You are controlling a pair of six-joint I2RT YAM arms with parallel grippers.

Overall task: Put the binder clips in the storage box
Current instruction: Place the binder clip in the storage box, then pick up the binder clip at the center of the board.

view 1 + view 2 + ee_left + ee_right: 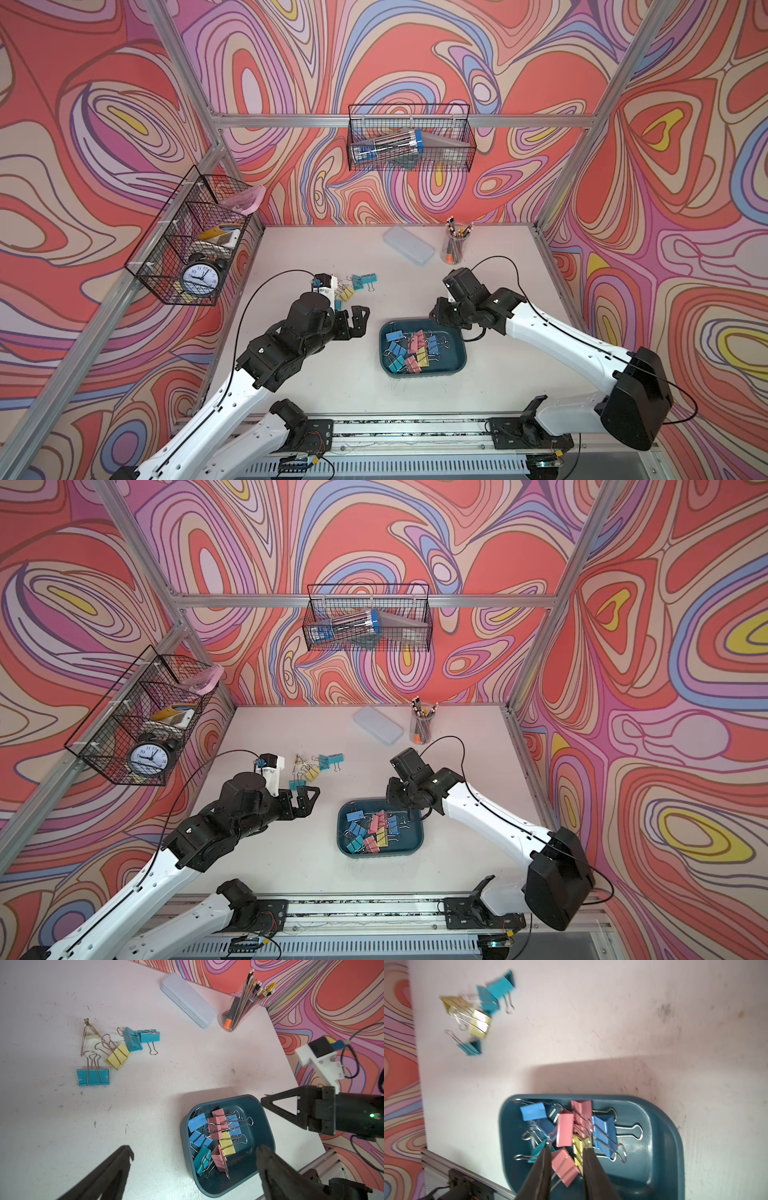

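The storage box (457, 362) (415, 842) is a dark teal tray right of the table's middle. Several blue, pink, yellow and teal binder clips (411, 351) (564, 1129) lie heaped in it. Several more teal and yellow binder clips (353, 286) (320, 766) (118, 1055) lie on the table to the far left of the box. My left gripper (359, 322) (195, 1149) is open and empty, between the loose clips and the box. My right gripper (436, 318) (567, 1147) hovers over the box's far edge, jaws slightly apart. A pink clip (564, 1165) shows in the gap, blurred.
A pale lidded case (408, 244) and a clear cup of pencils (455, 245) stand at the back of the table. A wire basket with an alarm clock (189, 249) hangs on the left wall. Another wire basket (409, 141) hangs on the back wall.
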